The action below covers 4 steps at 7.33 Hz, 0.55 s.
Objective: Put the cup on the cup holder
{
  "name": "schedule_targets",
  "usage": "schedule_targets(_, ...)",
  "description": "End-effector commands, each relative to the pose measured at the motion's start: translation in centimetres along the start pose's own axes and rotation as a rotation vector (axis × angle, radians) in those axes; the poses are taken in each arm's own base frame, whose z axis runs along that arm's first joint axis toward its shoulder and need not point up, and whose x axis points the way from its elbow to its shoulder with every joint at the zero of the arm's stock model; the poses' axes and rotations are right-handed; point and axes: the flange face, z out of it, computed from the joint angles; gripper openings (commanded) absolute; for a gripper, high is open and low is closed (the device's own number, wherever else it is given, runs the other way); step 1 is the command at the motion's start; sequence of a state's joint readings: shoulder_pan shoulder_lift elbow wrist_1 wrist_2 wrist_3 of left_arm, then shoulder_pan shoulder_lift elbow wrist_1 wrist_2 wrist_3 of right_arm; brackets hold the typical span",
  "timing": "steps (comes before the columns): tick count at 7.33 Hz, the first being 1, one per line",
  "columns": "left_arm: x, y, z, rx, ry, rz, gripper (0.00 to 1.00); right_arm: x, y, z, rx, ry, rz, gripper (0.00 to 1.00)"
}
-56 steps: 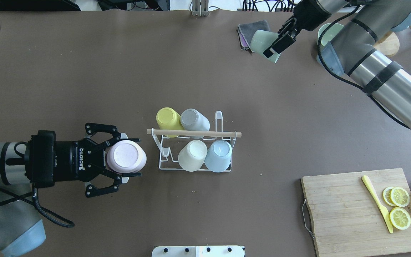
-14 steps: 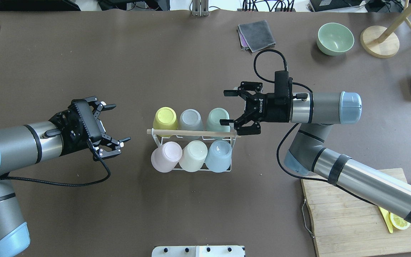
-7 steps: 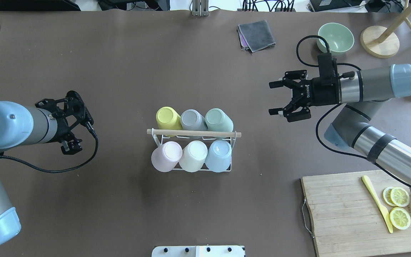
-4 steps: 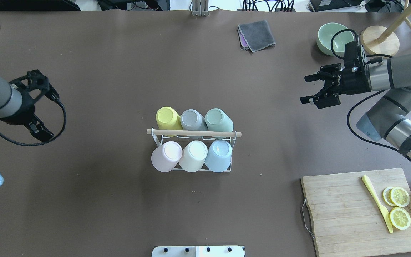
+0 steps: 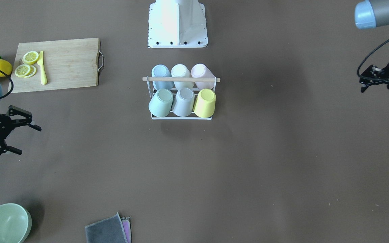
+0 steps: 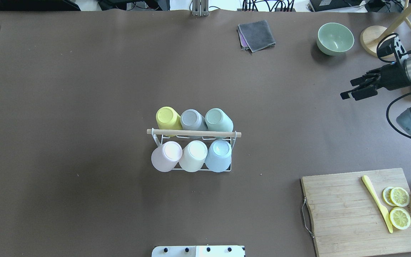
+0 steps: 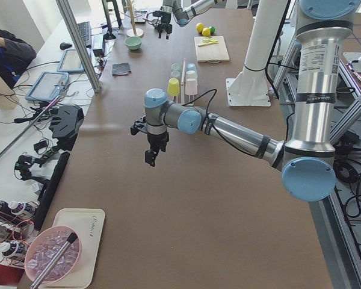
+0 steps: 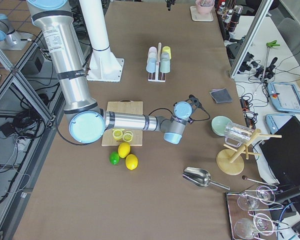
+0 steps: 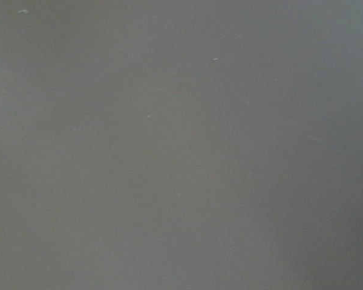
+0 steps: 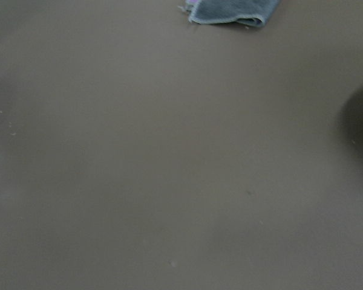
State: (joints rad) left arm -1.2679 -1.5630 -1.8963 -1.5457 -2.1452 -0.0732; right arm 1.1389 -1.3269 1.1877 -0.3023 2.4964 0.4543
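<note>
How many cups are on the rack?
6 on the cup holder: yellow cup, grey cup, green cup in the far row; pink cup, cream cup, blue cup nearer the robot.

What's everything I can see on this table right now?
cup holder: one, white wire, table centre
cups: six, pastel colours, upturned on cup holder
cutting board: one, wooden, robot's right
lemon slices: three, yellow, on board
knife: one, yellow, on board
lemons: two, yellow, beside board
lime: one, green, beside lemons
bowl: one, green, far right
cloth: one, grey, far edge
scoop: one, metal, right end
right gripper: one, black, open, empty
left gripper: one, black, left side
</note>
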Motion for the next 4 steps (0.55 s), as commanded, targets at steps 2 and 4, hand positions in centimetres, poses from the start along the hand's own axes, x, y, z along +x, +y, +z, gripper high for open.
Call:
schedule_targets(2, -8.5, 8.4, -0.3, -0.023, 0.076, -0.231, 0.98, 4.9, 2.2, -5.3, -0.095, 0.218, 0.262, 1.00)
schedule_targets(4, -10.8, 11.4, 0.6, -0.049, 0.086, -0.308, 0.99, 4.7, 5.0, -7.8, -0.197, 0.361, 0.424, 1.00)
